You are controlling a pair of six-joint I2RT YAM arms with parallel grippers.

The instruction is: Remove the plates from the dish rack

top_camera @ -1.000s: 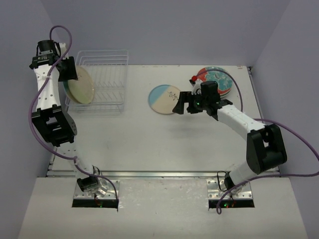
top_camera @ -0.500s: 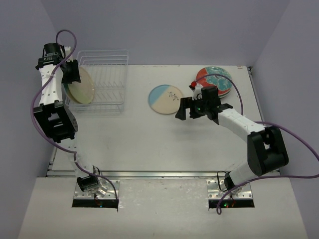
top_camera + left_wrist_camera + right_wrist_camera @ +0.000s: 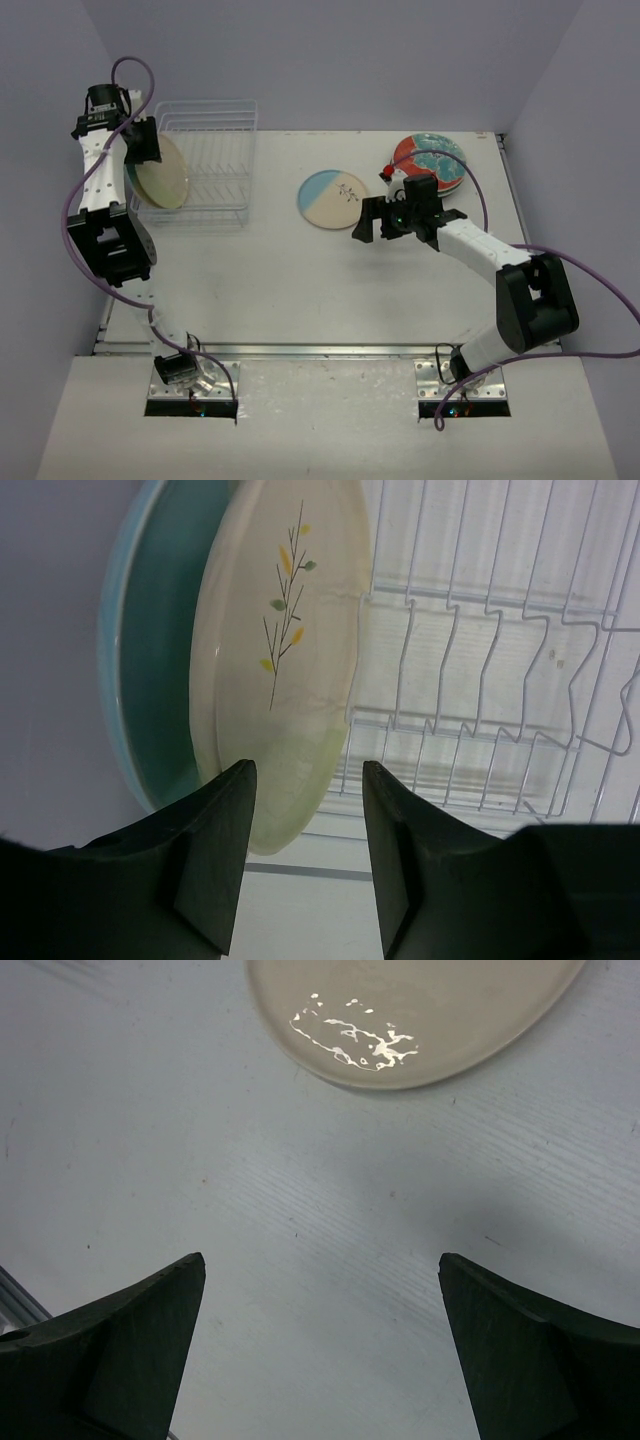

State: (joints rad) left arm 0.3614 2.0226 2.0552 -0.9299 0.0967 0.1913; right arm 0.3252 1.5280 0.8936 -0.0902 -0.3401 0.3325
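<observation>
The dish rack (image 3: 215, 150) is thin white wire bent into upright slots. It stands at 10 o'clock on the pale, matte bench (image 3: 300, 290). Two round glazed plates stand on edge at its 9 o'clock end. One is a cream plate (image 3: 280, 650) with a thin painted sprig of yellow and green leaves. The other is a teal plate (image 3: 160, 660), close behind it on the side away from the slots.

At least three more plates lie flat on the bench. A cream plate with a pale blue segment (image 3: 333, 199) sits near the middle, towards 12 o'clock. A red plate with teal-and-white patches (image 3: 430, 162) lies on another plate, well apart from it at 1 o'clock. That makes at least five plates in view and one rack.

The left end effector (image 3: 307, 780) is partly spread. Its two dark, blunt fingers (image 3: 215, 870) straddle the lower rim of the sprig plate. One finger is on the teal plate's side and the other is in front of the cream face. A sliver of rack shows between the front finger and the plate, so the rim is not pinched. Whether the back finger touches cannot be told.

The right end effector (image 3: 320, 1270) is spread wide and holds nothing. It hangs over bare bench just at 5 o'clock of the blue-segment plate. In the right wrist view, that plate's glossy cream rim shows at 12 o'clock.
</observation>
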